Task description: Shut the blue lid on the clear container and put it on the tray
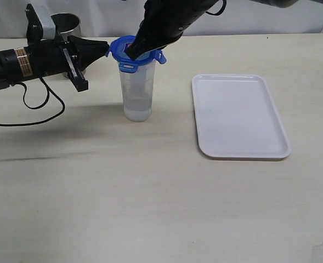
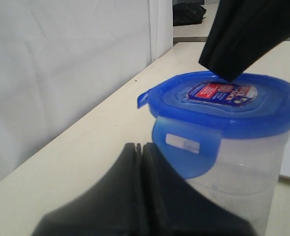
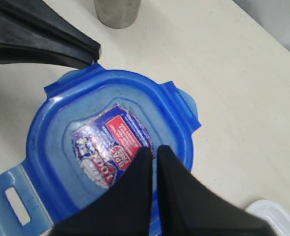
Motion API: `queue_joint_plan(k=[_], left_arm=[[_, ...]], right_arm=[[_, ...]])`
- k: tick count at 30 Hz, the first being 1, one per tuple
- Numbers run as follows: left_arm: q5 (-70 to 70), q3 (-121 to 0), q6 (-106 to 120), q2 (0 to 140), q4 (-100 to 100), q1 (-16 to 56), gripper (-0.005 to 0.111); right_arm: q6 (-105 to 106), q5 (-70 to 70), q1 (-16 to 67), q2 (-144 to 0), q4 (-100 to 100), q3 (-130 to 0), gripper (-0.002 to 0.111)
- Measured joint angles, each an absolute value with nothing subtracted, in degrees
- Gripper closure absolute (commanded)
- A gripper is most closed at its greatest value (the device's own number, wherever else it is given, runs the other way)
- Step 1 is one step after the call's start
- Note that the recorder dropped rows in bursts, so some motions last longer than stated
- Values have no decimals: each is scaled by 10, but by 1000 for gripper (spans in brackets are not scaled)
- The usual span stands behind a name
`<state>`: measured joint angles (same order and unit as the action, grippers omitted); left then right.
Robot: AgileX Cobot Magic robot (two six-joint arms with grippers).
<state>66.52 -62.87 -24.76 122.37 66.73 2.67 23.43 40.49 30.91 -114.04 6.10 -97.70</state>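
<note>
Small blue plastic lid (image 1: 125,59) sits atop the tall clear plastic container (image 1: 136,93), flaps seemingly unlatched. The closed right end effector (image 3: 153,153) presses it, and the closed left end effector (image 2: 141,147) is at its rim. It stands on the worktop (image 1: 150,192), not yet on the flat white tray (image 1: 241,156).

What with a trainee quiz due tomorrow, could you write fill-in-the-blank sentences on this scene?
1. The lid sits on top of the clear ____.
2. The right tool touches the lid at its red-and-white ____.
3. In the exterior view, the tray lies to the ____ of the lid.
4. The left tool, beside the lid, has its jaws ____.
Missing words: container; sticker; right; shut.
</note>
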Motion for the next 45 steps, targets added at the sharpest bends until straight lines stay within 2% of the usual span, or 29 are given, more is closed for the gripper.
queue_joint_plan(k=[15,22,32,45], left_arm=[[665,-629,-248,1224,657,27,107],[672,-629,-248,1224,652,27,107],[691,-629,-280,1211,673,-8,107],[694,-629,-297,1211,717,5,107]], right_arm=[[230,439,309,-1144,55,-1021,103],[218,472,309,-1144,55,-1046,90],[165,499,309,-1145,-18,-1046,90],[158,499,308,-1141,-10,-1046,90]])
